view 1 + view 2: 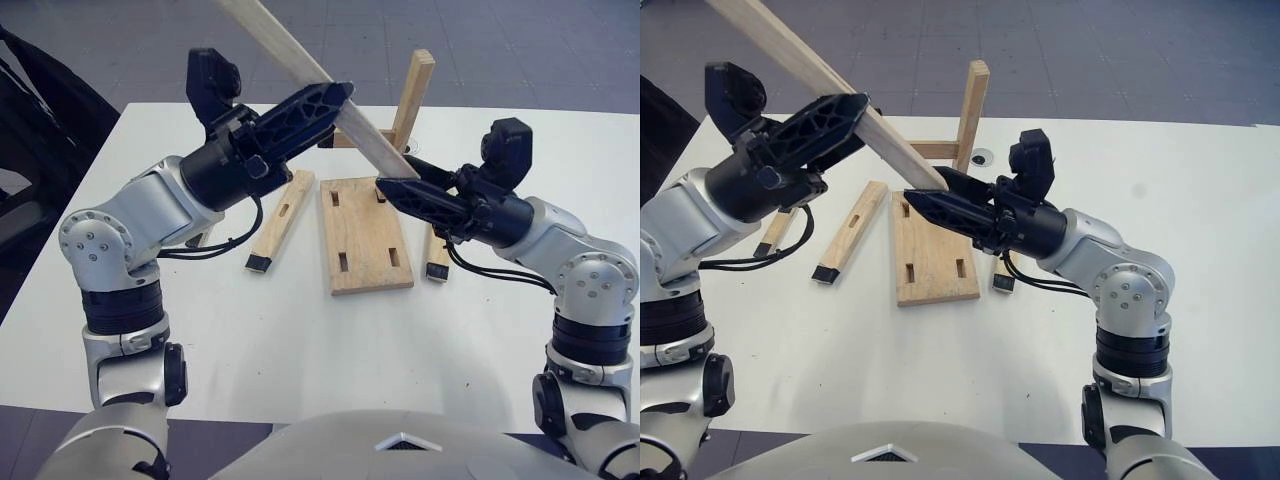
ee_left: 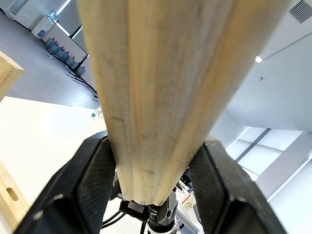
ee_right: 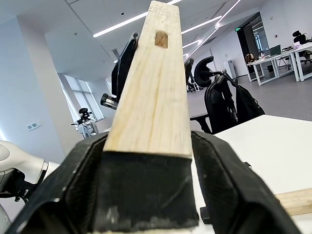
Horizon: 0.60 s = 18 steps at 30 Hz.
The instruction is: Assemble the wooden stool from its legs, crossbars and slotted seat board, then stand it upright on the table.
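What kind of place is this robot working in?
Most likely an open-plan office or lab: desks with monitors, a black office chair and long ceiling strip lights beyond the white table.

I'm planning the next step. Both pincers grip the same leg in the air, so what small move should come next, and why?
Probably open the right pincer. Both pincers clamp one leg, slanted above the seat board. The right pincer holds its black-capped end; once it lets go, the left one could likely swing the leg toward the board's slots.
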Available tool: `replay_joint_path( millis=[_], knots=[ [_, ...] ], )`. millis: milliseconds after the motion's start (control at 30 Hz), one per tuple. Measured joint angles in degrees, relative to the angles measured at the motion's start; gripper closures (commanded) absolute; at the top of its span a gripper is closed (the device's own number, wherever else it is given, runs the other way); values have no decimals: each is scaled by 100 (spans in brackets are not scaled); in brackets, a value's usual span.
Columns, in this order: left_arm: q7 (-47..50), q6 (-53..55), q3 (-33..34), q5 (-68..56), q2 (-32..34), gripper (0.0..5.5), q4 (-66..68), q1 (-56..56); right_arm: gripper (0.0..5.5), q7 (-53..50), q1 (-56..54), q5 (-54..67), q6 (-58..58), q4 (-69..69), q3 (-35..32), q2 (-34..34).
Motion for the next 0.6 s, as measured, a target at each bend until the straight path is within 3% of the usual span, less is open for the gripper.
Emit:
replay_joint_path(
  millis=[67,233,367,467,600],
  knots=[
    [-12,-90,14,5,0,336,51,-2,174,15,39,-71,0,34,57,-26],
    [-557,-192,414,850,478,336,458,-104,172,481,513,-871,-214,332,128,-666],
    [-1396,-305,556,2157,1045,337,617,-142,172,384,727,-2307,-609,999,614,-1193],
    [-2003,-518,294,3287,1315,337,261,62,172,-104,687,-3286,-713,1248,1251,-1143],
    [-2224,-859,-371,4640,1176,337,-30,646,172,-638,491,-4221,-903,1531,1805,-759]
  ],
)
